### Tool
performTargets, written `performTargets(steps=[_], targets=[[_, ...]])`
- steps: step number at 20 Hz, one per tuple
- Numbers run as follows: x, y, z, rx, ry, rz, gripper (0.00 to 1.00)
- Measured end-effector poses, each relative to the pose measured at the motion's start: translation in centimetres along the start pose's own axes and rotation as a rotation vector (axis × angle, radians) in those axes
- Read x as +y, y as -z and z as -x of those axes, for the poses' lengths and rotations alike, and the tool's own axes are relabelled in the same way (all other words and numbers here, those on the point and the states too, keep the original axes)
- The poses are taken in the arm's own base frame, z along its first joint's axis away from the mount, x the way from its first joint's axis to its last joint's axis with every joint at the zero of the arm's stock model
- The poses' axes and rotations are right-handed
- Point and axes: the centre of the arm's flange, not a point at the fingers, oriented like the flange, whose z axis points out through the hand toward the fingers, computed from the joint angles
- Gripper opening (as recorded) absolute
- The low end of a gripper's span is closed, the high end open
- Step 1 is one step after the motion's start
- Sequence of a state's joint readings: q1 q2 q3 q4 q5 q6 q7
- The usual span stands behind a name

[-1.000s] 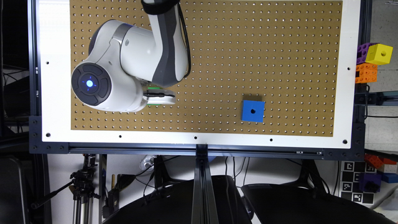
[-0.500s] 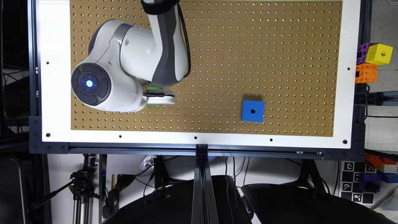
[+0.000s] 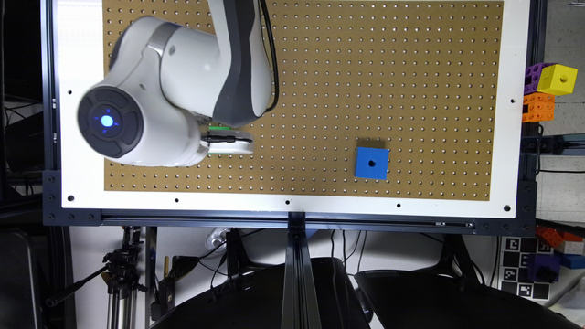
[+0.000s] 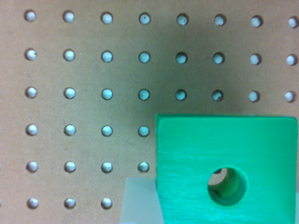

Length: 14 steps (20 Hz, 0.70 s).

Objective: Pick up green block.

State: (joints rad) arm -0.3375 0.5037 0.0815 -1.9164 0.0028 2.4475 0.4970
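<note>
Comparing with a second ago, the gripper has risen a little: it hovers over the green block [image 4: 224, 168] at the pegboard's [image 3: 365, 68] left; whether its fingers grip, I cannot tell.

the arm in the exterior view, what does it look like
The arm has glossy white rounded shells with dark grey sections. One joint ends in a black round cap with a glowing blue light. A black cable runs along it, and the gripper is white.

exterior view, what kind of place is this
Probably a robotics lab test bench: a perforated pegboard on a metal frame, toy cubes like the blue cube, and printed marker tags beside it.
</note>
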Motion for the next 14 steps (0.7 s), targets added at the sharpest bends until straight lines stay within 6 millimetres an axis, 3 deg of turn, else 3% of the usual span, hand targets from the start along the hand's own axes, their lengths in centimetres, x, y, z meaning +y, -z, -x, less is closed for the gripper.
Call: performTargets(steps=[3, 7, 14], targets=[[-0.1, 2.2, 0.1, 0.000, 0.002, 0.003, 0.00], [-0.1, 3.2, 0.1, 0.003, 0.002, 0.003, 0.00], [-0.2, 6.9, 0.3, 0.011, 0.005, 0.004, 0.00]])
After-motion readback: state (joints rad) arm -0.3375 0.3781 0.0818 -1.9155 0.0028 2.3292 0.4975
